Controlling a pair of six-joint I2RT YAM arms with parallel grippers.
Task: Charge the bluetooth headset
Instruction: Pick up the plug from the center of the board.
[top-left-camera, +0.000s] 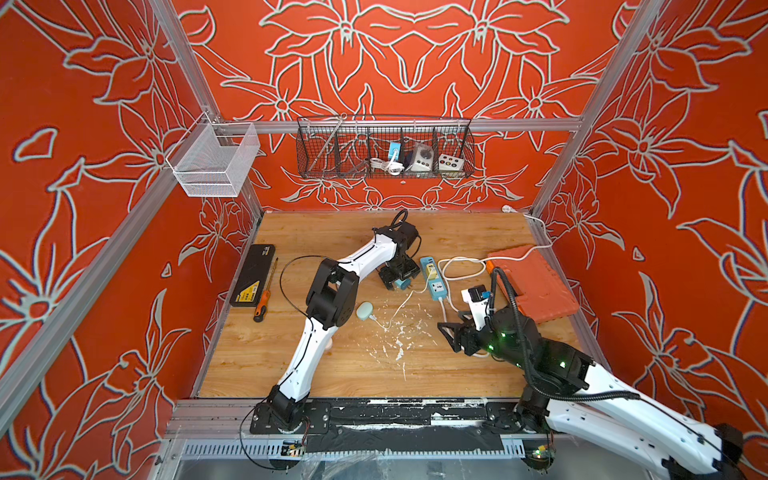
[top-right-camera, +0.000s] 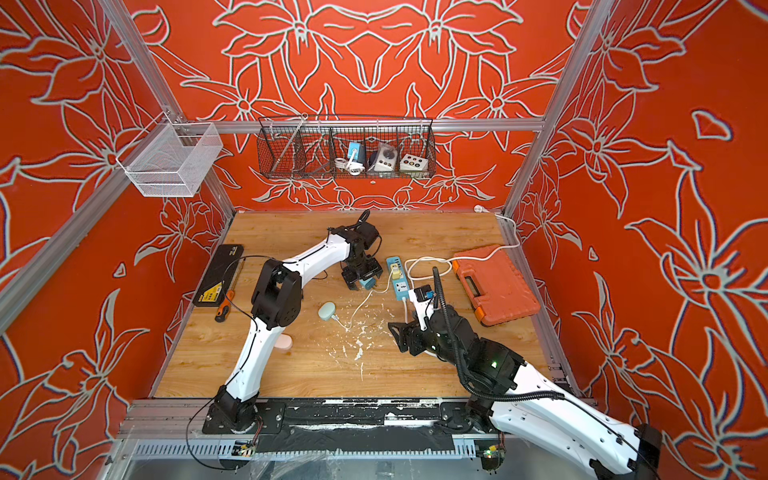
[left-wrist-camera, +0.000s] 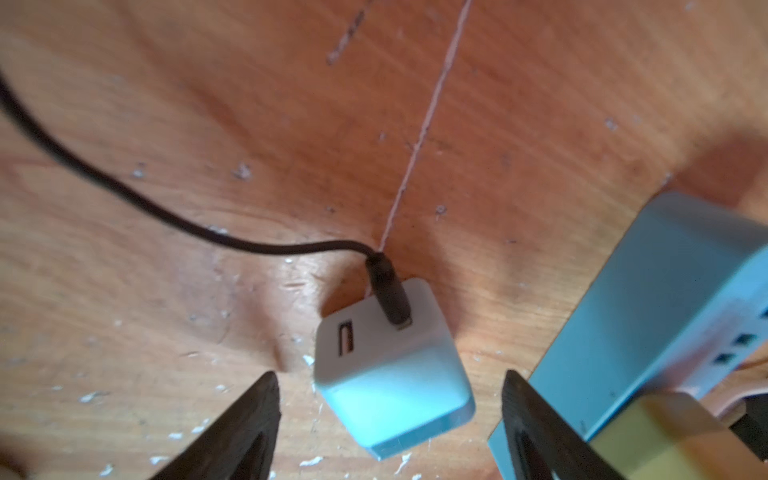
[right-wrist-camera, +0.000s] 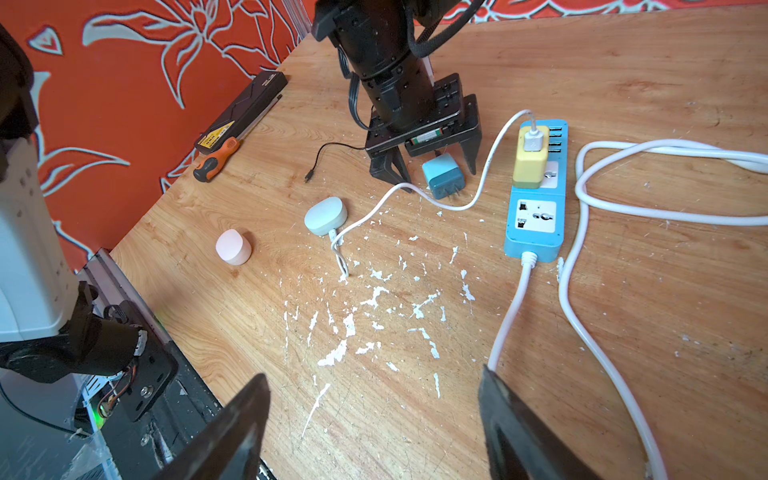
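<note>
- Your left claw (right-wrist-camera: 438, 172) points down near the middle of the table (top-left-camera: 457, 232). Its jaws are spread wide on either side of a small blue charger cube (left-wrist-camera: 390, 374).
- In the left wrist view, bare wood shows between the cube and each of the fingers (left-wrist-camera: 253, 419), so the claw grips nothing.
- A black lead (left-wrist-camera: 249, 247) ends in a plug at the cube's white face.
- Just beside the cube, toward the right edge, lies a blue power strip (right-wrist-camera: 536, 239) with a yellow adapter (right-wrist-camera: 530, 166) plugged into it.
- The headset's pale green case (right-wrist-camera: 326, 216) lies flat near the table's centre, closer to the front edge than the cube is. A white cable (right-wrist-camera: 491, 158) runs from the case to the yellow adapter.
- A pink case (right-wrist-camera: 233, 247) lies apart from the green one, toward the left edge and beside the left arm.
- Your right claw (right-wrist-camera: 372, 374) hangs over the table toward the front right corner. Its jaws are wide apart and empty, above wood flecked with white.
</note>
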